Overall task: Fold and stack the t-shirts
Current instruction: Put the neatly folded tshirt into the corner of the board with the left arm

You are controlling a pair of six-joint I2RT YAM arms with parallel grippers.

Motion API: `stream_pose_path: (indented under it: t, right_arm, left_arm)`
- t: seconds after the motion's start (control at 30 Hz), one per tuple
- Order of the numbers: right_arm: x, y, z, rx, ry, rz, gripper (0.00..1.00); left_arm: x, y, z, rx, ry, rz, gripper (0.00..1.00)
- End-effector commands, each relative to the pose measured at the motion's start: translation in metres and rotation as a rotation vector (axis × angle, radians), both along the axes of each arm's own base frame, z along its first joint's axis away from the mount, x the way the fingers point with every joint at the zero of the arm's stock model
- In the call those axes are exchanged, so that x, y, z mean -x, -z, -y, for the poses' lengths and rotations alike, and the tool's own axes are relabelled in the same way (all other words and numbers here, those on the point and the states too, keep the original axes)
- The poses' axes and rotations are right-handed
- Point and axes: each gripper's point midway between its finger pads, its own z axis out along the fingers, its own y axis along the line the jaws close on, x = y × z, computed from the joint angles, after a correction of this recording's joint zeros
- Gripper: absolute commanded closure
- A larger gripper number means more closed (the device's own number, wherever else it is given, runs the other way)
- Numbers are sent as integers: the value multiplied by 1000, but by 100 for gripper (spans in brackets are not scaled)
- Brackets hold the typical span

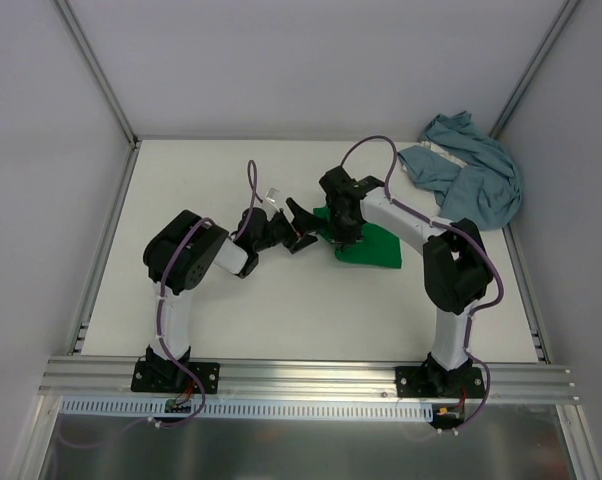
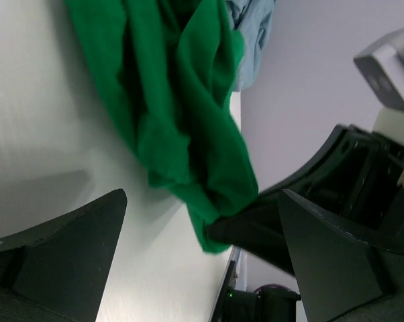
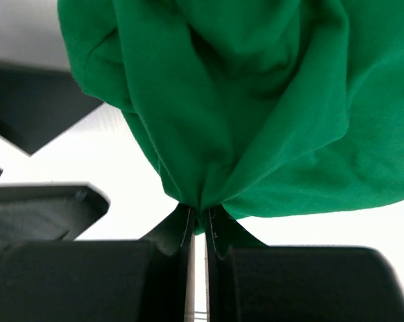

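Green t-shirt (image 3: 256,100) is clamped in the right gripper (image 3: 197,218), the left gripper (image 1: 297,228) spread wide beside it; the blue-grey t-shirt (image 1: 471,175) is heaped at the white table's (image 1: 231,310) corner.

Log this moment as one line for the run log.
right gripper: shut on green shirt | left gripper: open, close to green shirt | blue shirt: crumpled, far right corner, not folded

Likely a lab: white panel walls (image 1: 281,60), aluminium rail (image 1: 311,375).
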Motion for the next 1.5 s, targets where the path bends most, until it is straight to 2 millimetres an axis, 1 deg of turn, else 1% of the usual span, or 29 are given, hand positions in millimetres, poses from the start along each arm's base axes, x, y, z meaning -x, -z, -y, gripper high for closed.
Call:
stream_pose_path:
  t: [0.0, 0.13, 0.2, 0.23, 0.4, 0.47, 0.5, 0.57, 0.6, 0.67, 0.7, 0.83, 0.97, 1.07, 1.23, 1.37, 1.47]
  right_arm:
    - [3, -32, -14, -73, -3, 60, 99]
    - [5, -37, -21, -85, -15, 69, 99]
    - [7, -38, -22, -83, -20, 68, 99]
    - [8, -39, -23, -84, -24, 69, 99]
    - [10, -41, -26, -88, -35, 72, 100]
    - [10, -41, -27, -85, -38, 73, 100]
    - [10, -42, -26, -82, -39, 74, 99]
    - [9, -43, -26, -86, -41, 79, 100]
    - [10, -43, -28, -88, -44, 75, 99]
    - [9, -43, -30, -94, -46, 78, 99]
    - [9, -43, -30, -95, -45, 76, 99]
    - [9, -42, -31, -94, -48, 78, 100]
    - [10, -41, -32, -100, -50, 75, 99]
    - [10, -39, -33, -105, -50, 74, 100]
    - [13, -37, -37, -109, -56, 71, 99]
    - [15, -34, -37, -111, -54, 64, 100]
    - [15, -34, -36, -106, -55, 67, 99]
  left_arm:
    - [-21, -24, 6, 24, -23, 103, 1]
    - [-32, -29, 12, 15, -18, 110, 1]
    - [-31, -22, 15, 5, -5, 89, 1]
    - [-37, -29, 19, 13, -4, 106, 1]
    - [-39, -21, 27, -5, 8, 79, 1]
    - [-37, -19, 29, -6, 20, 69, 1]
    - [-35, -16, 28, -16, 24, 62, 1]
    - [-31, -15, 25, -34, 31, 62, 1]
    - [-26, -7, 24, -63, 40, 48, 1]
    - [-22, -2, 22, -86, 48, 37, 1]
    - [-19, 3, 20, -102, 51, 23, 1]
    - [-13, 8, 17, -128, 59, 3, 1]
    - [-7, 2, 15, -146, 66, 7, 1]
    - [-7, 4, 14, -166, 61, 6, 1]
    - [-15, 4, 21, -133, 48, -9, 1]
    - [-22, -3, 30, -120, 49, 0, 1]
    - [-25, -3, 33, -117, 45, -4, 1]
